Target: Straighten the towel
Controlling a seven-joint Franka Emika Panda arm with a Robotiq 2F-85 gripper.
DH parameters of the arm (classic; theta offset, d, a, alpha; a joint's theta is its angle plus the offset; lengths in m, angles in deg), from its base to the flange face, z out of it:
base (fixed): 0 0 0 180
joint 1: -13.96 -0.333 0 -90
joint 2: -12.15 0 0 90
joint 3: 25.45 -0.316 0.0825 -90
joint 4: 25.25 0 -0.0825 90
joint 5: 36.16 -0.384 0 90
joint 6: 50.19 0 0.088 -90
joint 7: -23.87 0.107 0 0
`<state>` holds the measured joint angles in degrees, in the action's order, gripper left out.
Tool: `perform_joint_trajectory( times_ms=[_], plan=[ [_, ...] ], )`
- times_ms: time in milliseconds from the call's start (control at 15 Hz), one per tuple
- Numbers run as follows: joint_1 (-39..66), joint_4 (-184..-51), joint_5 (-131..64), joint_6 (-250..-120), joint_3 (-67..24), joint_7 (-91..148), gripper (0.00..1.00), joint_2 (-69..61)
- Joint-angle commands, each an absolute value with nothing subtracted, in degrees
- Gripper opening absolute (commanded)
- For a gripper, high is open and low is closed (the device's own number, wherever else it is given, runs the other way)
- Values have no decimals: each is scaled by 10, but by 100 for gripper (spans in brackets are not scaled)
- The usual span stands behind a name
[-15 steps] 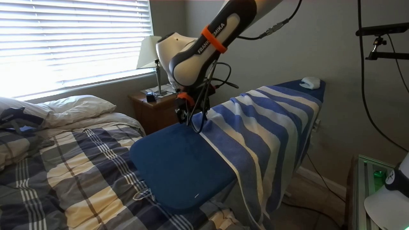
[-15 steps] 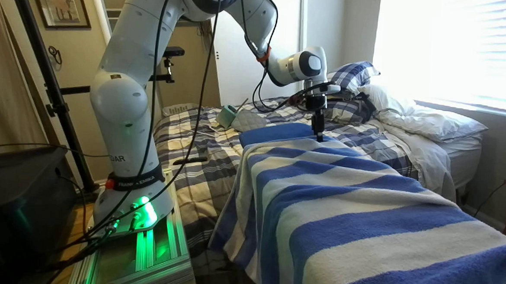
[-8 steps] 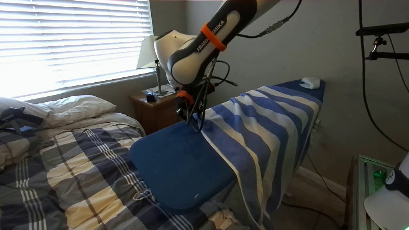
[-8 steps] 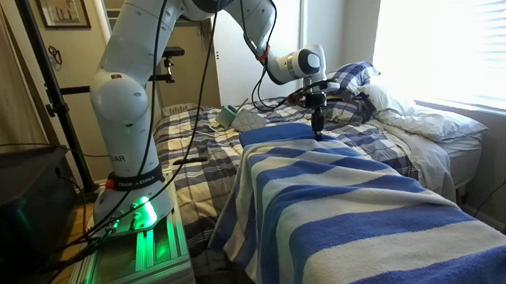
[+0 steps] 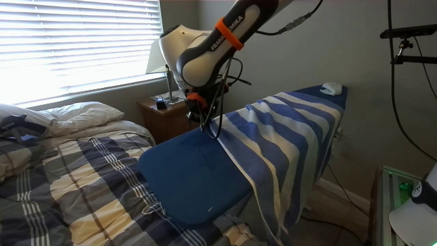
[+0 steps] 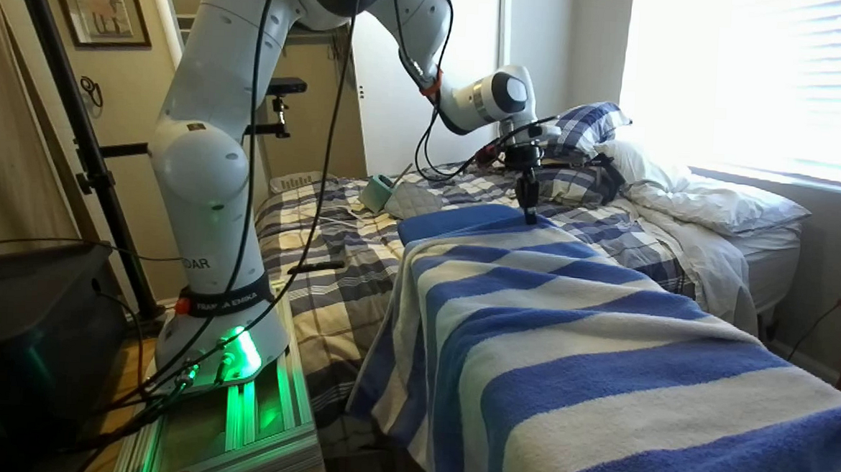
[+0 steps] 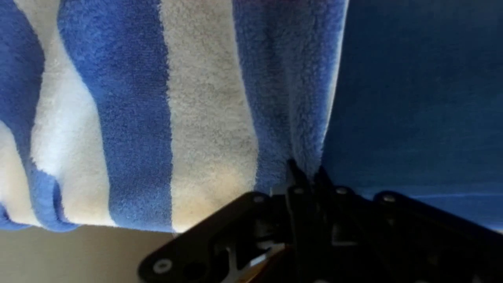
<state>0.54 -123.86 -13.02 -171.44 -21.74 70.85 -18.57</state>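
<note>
The towel (image 5: 285, 136), with wide blue and cream stripes, lies over the blue padded board (image 5: 191, 177) and hangs down its near side in folds. Several wavy creases run across it in both exterior views. My gripper (image 6: 530, 220) points down at the towel's corner by the board's far long edge. In the wrist view the gripper (image 7: 307, 167) is shut on the towel (image 7: 208, 98), its end border bunched and pinched between the dark fingertips. To the right of that border the board (image 7: 416, 98) lies bare. Cables partly cover the fingertips in an exterior view.
A bed with a plaid bedspread (image 5: 85, 184) stands against the board's wide end. Behind is a wooden nightstand (image 5: 164, 119) carrying a lamp (image 5: 157, 56). A small white cloth (image 5: 331, 89) rests on the board's narrow tip. Loose black cables (image 5: 222, 99) hang around the wrist.
My gripper has risen slightly from the board and tilted a little. The towel's corner at the fingertips has come up with it; the rest of the towel lies as before.
</note>
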Motion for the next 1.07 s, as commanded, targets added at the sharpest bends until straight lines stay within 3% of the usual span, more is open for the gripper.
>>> perform_joint_trajectory(
  times_ms=[0,1000],
  plan=[
    [-22,-1237,-80,-1723,-211,710,2,-166],
    [-18,-1256,-122,-1835,-255,543,2,-160]
  ],
)
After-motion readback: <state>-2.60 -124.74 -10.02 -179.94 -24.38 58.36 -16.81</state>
